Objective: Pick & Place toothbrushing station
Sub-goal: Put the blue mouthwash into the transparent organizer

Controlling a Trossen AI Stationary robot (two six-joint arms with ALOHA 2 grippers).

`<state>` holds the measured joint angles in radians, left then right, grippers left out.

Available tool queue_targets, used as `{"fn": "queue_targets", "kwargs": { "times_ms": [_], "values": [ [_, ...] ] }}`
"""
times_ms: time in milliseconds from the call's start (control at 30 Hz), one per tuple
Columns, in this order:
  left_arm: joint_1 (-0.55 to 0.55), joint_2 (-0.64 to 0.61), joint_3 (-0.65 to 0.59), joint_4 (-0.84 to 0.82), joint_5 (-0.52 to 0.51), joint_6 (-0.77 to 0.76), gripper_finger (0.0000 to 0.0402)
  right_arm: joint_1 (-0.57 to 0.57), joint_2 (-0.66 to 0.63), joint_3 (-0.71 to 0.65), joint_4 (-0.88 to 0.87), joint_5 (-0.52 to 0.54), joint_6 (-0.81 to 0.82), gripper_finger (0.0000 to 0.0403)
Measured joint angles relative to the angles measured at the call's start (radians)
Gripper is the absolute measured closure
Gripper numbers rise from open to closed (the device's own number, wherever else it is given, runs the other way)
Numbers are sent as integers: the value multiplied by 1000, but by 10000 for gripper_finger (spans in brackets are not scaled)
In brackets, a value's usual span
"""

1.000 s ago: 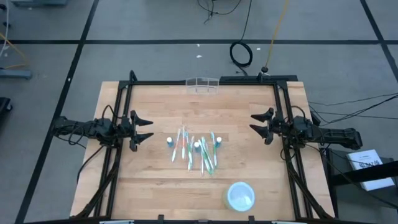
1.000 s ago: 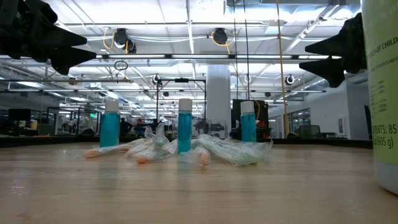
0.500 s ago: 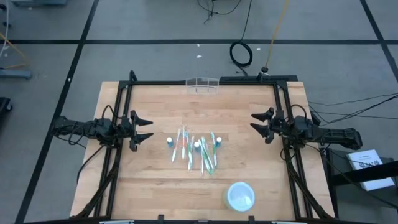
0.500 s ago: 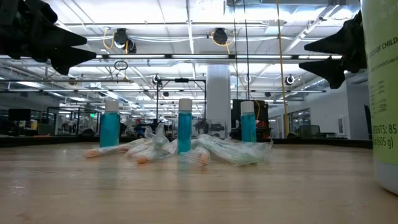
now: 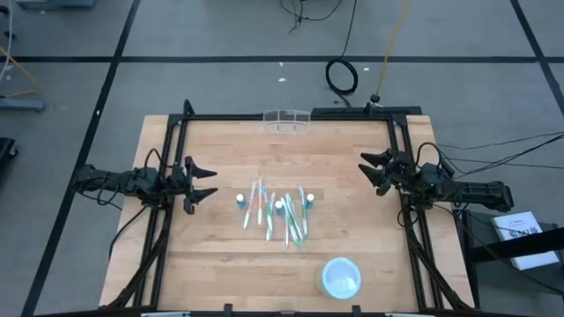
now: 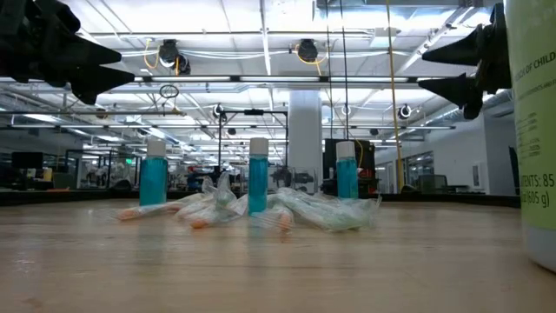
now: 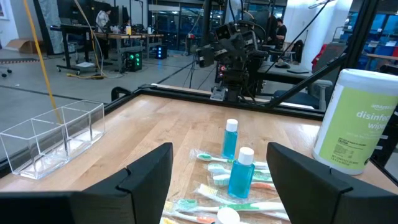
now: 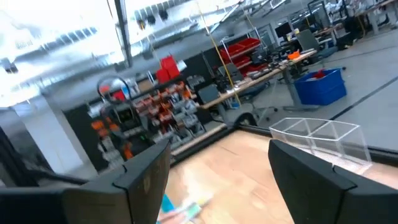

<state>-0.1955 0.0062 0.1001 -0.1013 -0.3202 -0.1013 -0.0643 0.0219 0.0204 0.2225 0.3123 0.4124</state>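
The clear plastic holder cup (image 5: 287, 118) stands on its base at the table's far edge, middle; it also shows in the left wrist view (image 7: 53, 134) and the right wrist view (image 8: 323, 140). Toothbrushes (image 5: 286, 220) and small blue bottles (image 6: 258, 176) lie and stand in a pile at the table's middle. My left gripper (image 5: 205, 183) is open and empty above the table's left side. My right gripper (image 5: 372, 170) is open and empty above the right side.
A pale white-lidded round tub (image 5: 341, 276) stands near the table's near edge, right of middle; it fills the right edge of the low view (image 6: 532, 130). A black frame (image 5: 291, 117) runs along the table's far edge and sides.
My right gripper has risen and turned toward the table's far edge, tipping so that its wrist view now looks at the holder cup; the fingers stay open. My left gripper has kept still.
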Motion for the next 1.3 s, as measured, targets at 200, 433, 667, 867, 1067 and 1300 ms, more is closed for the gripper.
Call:
{"fn": "queue_targets", "kwargs": {
  "times_ms": [200,433,667,867,1067,1300],
  "values": [
    [0,0,0,0,0,0,135,0,7,0,-39,-2,0,138],
    [0,0,0,0,0,0,135,1,164,0,-18,-51,-80,138],
    [0,0,0,0,0,0,135,1,477,0,170,-51,-136,138],
    [0,0,0,0,0,0,135,19,783,24,326,-52,-158,133],
    [0,0,0,0,0,0,135,69,1074,121,440,-85,-236,108],
    [0,0,0,0,0,0,135,102,1301,213,658,-140,-300,96]
  ]
}}
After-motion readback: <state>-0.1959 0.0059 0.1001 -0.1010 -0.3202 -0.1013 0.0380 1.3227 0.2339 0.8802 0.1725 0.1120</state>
